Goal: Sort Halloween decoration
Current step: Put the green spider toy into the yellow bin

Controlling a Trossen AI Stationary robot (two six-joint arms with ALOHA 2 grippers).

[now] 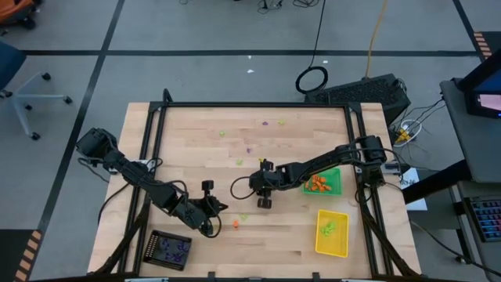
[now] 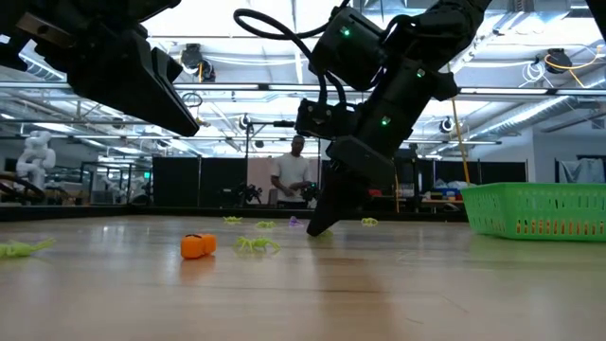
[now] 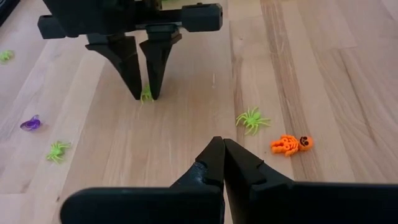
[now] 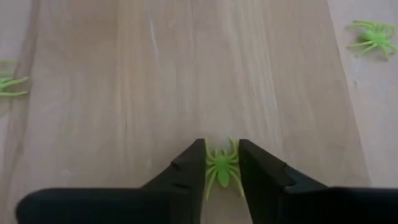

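**Operator:** Where's the piece you're after?

**Observer:** The small lime-green plastic spider (image 4: 222, 168) lies flat on the pale wooden tabletop (image 1: 258, 243), right between your right gripper (image 4: 222, 163) fingers. The fingers stand narrowly apart with their tips down at the wood, flanking the spider closely. I can't tell whether they already pinch it; it looks not yet lifted.

**Operator:** And the other claw?

**Observer:** Your left gripper (image 3: 221, 149) has its fingers pressed together with nothing between them. It hovers near the table's front, pointing toward the right one.

**Operator:** How far along am I?

**Observer:** Partway, I'd judge. The green mesh tray (image 1: 335, 174) holds orange pieces, the yellow tray (image 1: 342, 235) holds lime ones, and the black tray (image 1: 155, 244) holds purple ones. Left loose are an orange skeleton figure (image 3: 288, 144), another lime spider (image 3: 252, 119), a purple trinket (image 3: 29, 123), and several more scattered toward the far edge.

**Operator:** What's around the table?

**Observer:** The planks are smooth, framed in black rails. Beyond is a workshop with grey flooring, cables, and a person (image 2: 294, 176) standing well back.
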